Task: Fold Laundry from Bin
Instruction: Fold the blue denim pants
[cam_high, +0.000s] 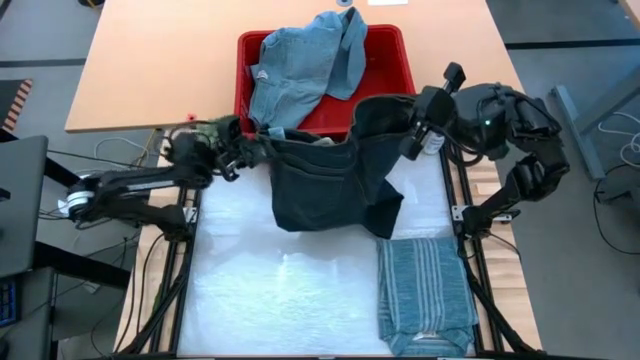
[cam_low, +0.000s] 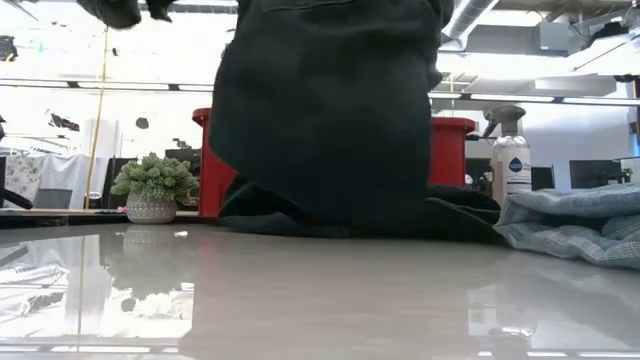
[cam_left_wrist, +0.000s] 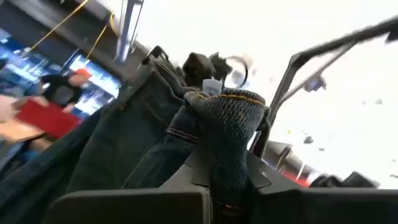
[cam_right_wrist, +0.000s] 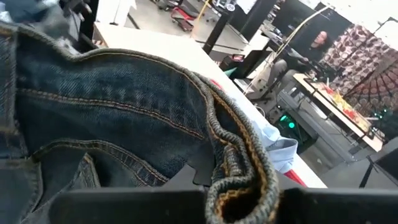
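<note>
Above the worktop (cam_high: 250, 290), just near of the red bin (cam_high: 395, 62), dark navy trousers (cam_high: 325, 180) hang stretched between two hands. Left hand (cam_high: 243, 150) is clamped tight on one waistband corner; right hand (cam_high: 412, 128) pinches the other. Both grips look thin, so a pull apart could slip one corner free, and the dragging legs might snag the folded striped shirt (cam_high: 425, 290) at near right.

We find the near left of the white table (cam_high: 260, 300) open; hanging dark denim trousers (cam_high: 330, 185) block the centre, a folded blue-grey striped shirt (cam_high: 425, 290) the near right.
</note>
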